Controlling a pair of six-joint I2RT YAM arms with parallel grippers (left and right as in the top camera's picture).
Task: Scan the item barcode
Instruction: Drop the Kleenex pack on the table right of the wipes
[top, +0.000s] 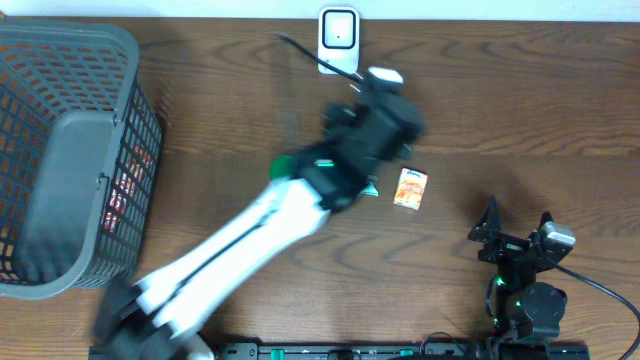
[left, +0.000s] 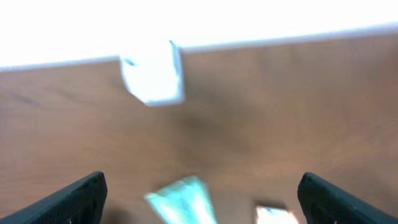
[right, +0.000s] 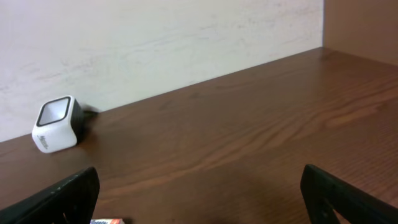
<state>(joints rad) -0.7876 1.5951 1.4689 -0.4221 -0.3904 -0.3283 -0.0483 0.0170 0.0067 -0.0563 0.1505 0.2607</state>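
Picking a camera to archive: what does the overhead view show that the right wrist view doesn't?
Only overhead: the grey mesh basket, the left arm and a green item partly under it. Both: the pale wall behind the wooden table, the white barcode scanner, the table and the small orange box, just a sliver in the wrist view.

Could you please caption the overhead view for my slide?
Left arm stretched toward the scanner, small orange box lying beside it.
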